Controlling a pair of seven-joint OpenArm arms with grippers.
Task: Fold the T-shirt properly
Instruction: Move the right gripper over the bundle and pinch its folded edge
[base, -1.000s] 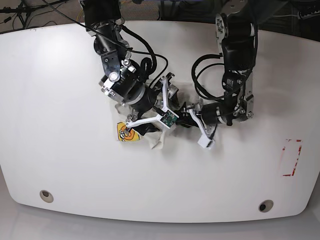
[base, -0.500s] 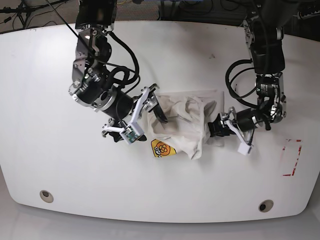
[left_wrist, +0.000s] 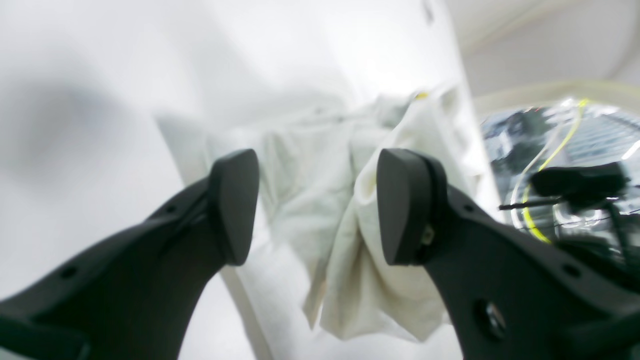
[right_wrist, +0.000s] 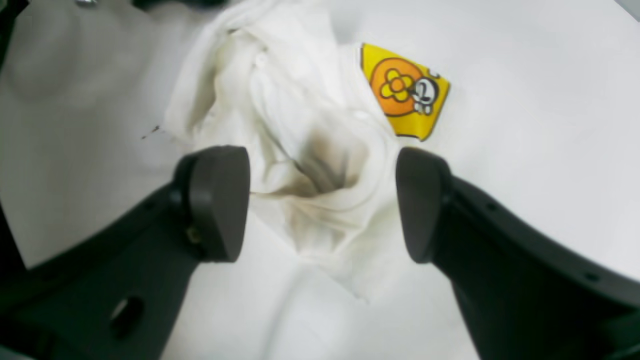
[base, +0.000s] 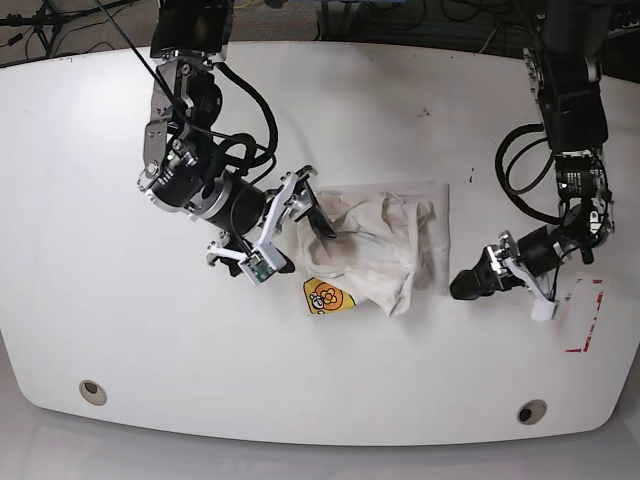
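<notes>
Base view shows the T-shirt (base: 385, 245) crumpled mid-desk (base: 100, 300), between the released, empty right pincer (base: 290, 232) hovering over its edge and the released left pincer (base: 470, 283) just beside it; each should pinch one outer layer and spread.

- we count one t-shirt (base: 385, 245), crumpled, with one yellow-orange badge (base: 327, 297)
- we count one white table (base: 100, 330), with two round holes near its front edge
- we count two arms, each ending in one gripper: left gripper (base: 470, 283), right gripper (base: 290, 222)
</notes>
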